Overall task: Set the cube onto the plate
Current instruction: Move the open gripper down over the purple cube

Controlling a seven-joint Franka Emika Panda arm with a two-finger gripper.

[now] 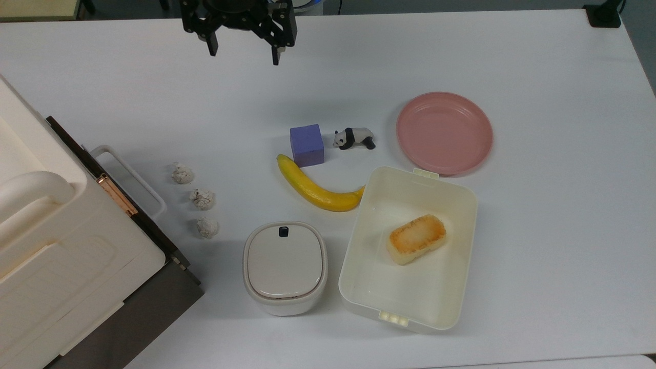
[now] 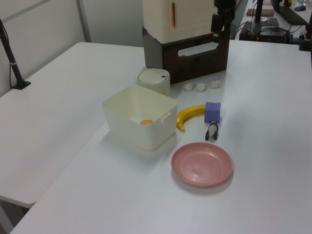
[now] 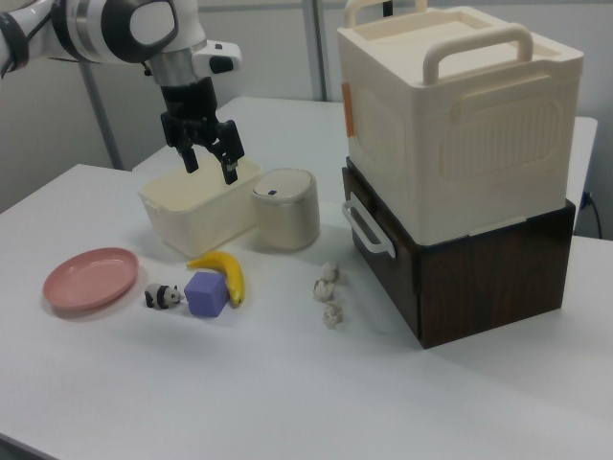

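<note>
White tabletop scene: the cube, probably light, stiff and matte enough to pinch across two opposite flat faces, sits touching the banana, beside the panda figurine, apart from the empty plate; gripper hangs above, fingers spread wide, empty.

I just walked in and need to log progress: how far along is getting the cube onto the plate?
Nothing is done yet. The cube sits on the table between the banana and the panda figurine, while the plate lies bare. The gripper hangs open and empty above the table, away from the cube. Reaching, grasping, carrying and placing all remain.
</note>
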